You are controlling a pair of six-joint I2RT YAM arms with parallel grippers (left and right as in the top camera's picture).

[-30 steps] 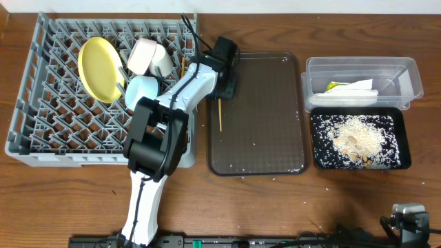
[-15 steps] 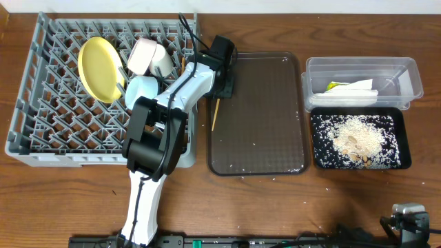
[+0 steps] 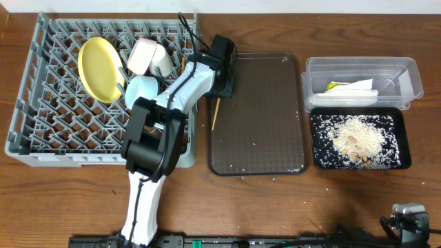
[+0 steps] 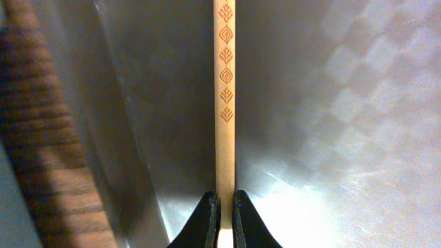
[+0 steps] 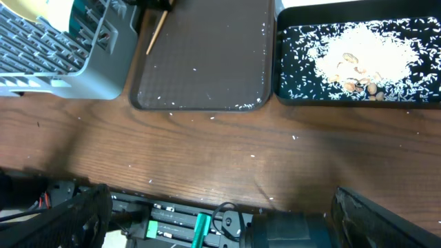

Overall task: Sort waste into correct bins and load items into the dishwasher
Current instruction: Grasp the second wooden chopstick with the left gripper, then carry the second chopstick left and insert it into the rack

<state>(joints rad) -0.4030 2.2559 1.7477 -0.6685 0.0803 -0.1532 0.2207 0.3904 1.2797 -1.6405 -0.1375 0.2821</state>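
Observation:
My left gripper (image 3: pixel 222 84) is shut on the upper end of a thin wooden chopstick (image 3: pixel 214 114) at the left edge of the dark brown serving tray (image 3: pixel 262 124). In the left wrist view the fingertips (image 4: pixel 209 210) pinch the patterned chopstick (image 4: pixel 224 103) just above the tray. The grey dish rack (image 3: pixel 41 89) holds a yellow plate (image 3: pixel 98 69), a white bowl (image 3: pixel 143 55), a white cup (image 3: pixel 164 63) and a light blue bowl (image 3: pixel 142 88). My right gripper (image 5: pixel 227 220) stands wide open over the table's front edge, holding nothing.
The clear tub (image 3: pixel 406 69) at the back right holds the white napkin (image 3: pixel 351 88). In front of it the black tray (image 3: pixel 313 138) is covered with rice crumbs (image 3: pixel 355 138). Loose crumbs dot the brown tray and the wooden table (image 3: pixel 275 200).
The left gripper has closed on the chopstick. The chopstick's free end has swung left, so it now lies tilted. The right arm has not moved.

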